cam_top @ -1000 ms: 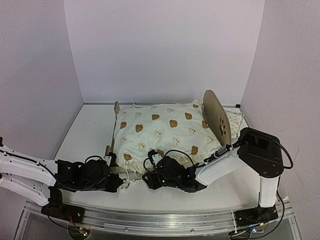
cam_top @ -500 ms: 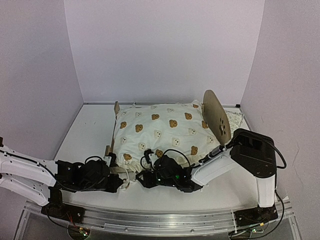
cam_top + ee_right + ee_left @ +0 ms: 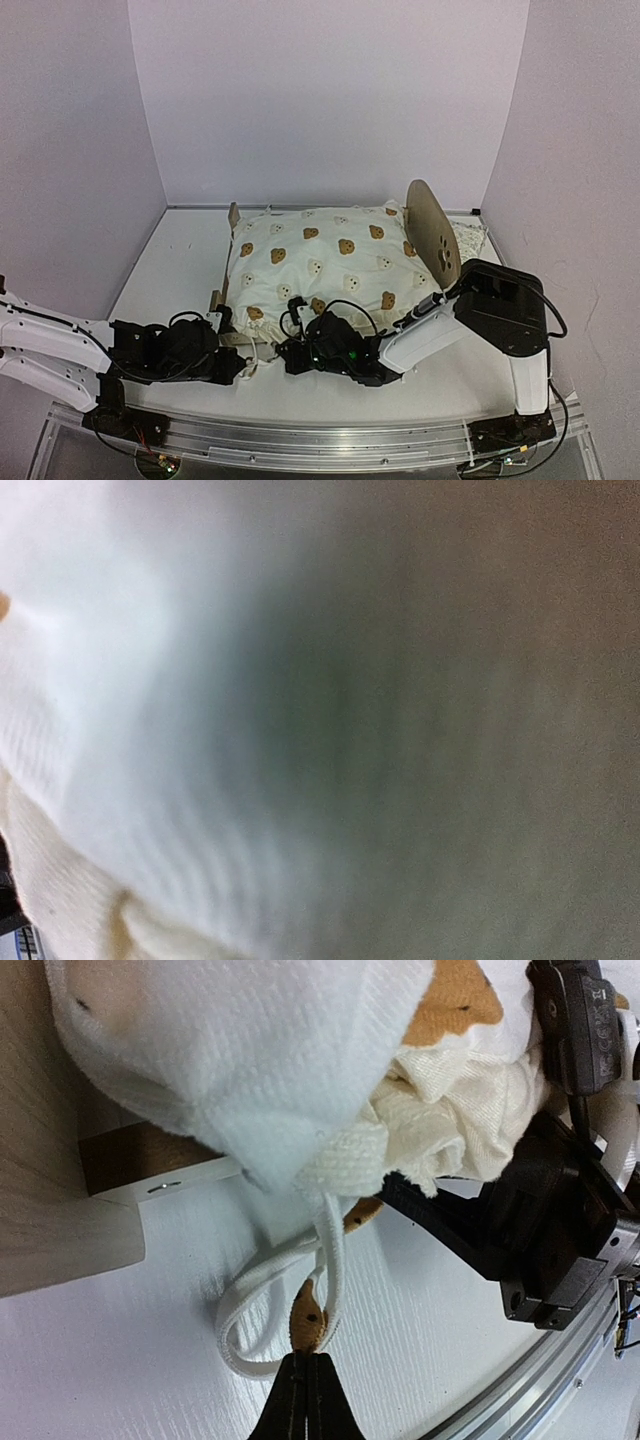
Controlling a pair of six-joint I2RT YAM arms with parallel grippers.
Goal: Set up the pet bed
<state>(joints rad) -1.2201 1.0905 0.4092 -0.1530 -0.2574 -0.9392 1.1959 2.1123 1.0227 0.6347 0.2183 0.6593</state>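
White desk [image 3: 170,270] carries the plywood bed [image 3: 432,235]. We see it standing mid-desk towards the back, its tall rounded end at the right and its low end at the left. A cream bear-print quilt [image 3: 320,260] covers the frame, its near edge spilling onto the desk. A patterned pillow [image 3: 468,238] lies just behind the tall end. Our right end effector [image 3: 292,352] is pressed together at the quilt's near edge; we cannot tell whether cloth is caught. Our left end effector [image 3: 308,1362] pinches a loop of the quilt's trim.
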